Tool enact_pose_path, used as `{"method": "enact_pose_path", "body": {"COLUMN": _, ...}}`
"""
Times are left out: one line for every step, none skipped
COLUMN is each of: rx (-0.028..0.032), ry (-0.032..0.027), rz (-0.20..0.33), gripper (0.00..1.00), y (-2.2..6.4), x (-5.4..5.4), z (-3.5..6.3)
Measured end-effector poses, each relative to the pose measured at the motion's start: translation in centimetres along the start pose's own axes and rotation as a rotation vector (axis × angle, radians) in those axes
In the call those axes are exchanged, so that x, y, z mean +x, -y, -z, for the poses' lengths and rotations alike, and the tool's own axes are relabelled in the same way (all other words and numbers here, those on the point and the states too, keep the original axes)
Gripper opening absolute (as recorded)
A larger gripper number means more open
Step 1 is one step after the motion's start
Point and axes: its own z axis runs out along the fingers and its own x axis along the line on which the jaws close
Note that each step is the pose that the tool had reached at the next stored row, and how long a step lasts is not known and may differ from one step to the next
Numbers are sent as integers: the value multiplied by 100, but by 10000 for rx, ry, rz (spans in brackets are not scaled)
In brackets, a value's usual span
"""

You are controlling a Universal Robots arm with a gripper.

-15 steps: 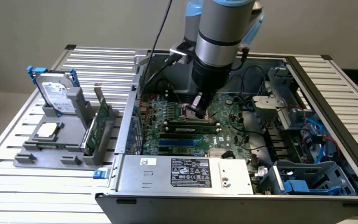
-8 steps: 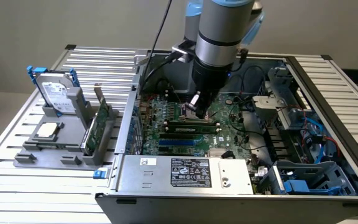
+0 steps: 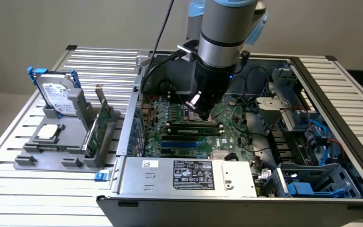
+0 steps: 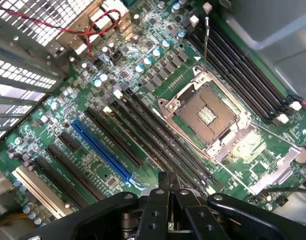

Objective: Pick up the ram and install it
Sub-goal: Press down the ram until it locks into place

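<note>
Pincer clenched over the motherboard inside the open PC case, ram seated in a slot.
Exterior view, left to right: hard drive (image 3: 58, 97) and green expansion card (image 3: 99, 124) stand in a grey holder (image 3: 49, 158) on the slatted worktop (image 3: 17, 198), left of frame; centre, the arm reaches into the case (image 3: 232, 208), pincer (image 3: 202, 113) low over the motherboard (image 3: 232, 137), holding nothing; the ram (image 3: 194, 127) lies in a slot just below the pincer tip. Wrist view: pincer (image 4: 169, 186) fingers pressed together near the empty CPU socket (image 4: 208, 112).
</note>
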Motion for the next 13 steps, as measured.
{"method": "enact_pose_path", "body": {"rx": 5, "ry": 9, "rz": -171, "gripper": 11, "y": 0, "x": 0, "z": 0}}
{"method": "enact_pose_path", "body": {"rx": 10, "ry": 19, "rz": -336, "gripper": 11, "y": 0, "x": 0, "z": 0}}
{"method": "enact_pose_path", "body": {"rx": 14, "ry": 27, "rz": -494, "gripper": 11, "y": 0, "x": 0, "z": 0}}
{"method": "enact_pose_path", "body": {"rx": 17, "ry": 33, "rz": -637, "gripper": 11, "y": 0, "x": 0, "z": 0}}
{"method": "enact_pose_path", "body": {"rx": 18, "ry": 37, "rz": -769, "gripper": 11, "y": 0, "x": 0, "z": 0}}
{"method": "enact_pose_path", "body": {"rx": 18, "ry": 38, "rz": -897, "gripper": 11, "y": 0, "x": 0, "z": 0}}
{"method": "enact_pose_path", "body": {"rx": 16, "ry": 34, "rz": -1008, "gripper": 11, "y": 0, "x": 0, "z": 0}}
{"method": "enact_pose_path", "body": {"rx": 10, "ry": 23, "rz": -1111, "gripper": 11, "y": 0, "x": 1, "z": 1}}
{"method": "enact_pose_path", "body": {"rx": 0, "ry": 3, "rz": -1205, "gripper": 11, "y": 0, "x": 1, "z": 1}}
{"method": "enact_pose_path", "body": {"rx": -20, "ry": -27, "rz": -1295, "gripper": 11, "y": 0, "x": 0, "z": 1}}
{"method": "enact_pose_path", "body": {"rx": -48, "ry": -67, "rz": -1379, "gripper": 11, "y": 0, "x": 0, "z": 1}}
{"method": "enact_pose_path", "body": {"rx": -81, "ry": -112, "rz": -1460, "gripper": 11, "y": 0, "x": 0, "z": 0}}
{"method": "enact_pose_path", "body": {"rx": -115, "ry": -159, "rz": -1542, "gripper": 11, "y": 0, "x": 1, "z": 0}}
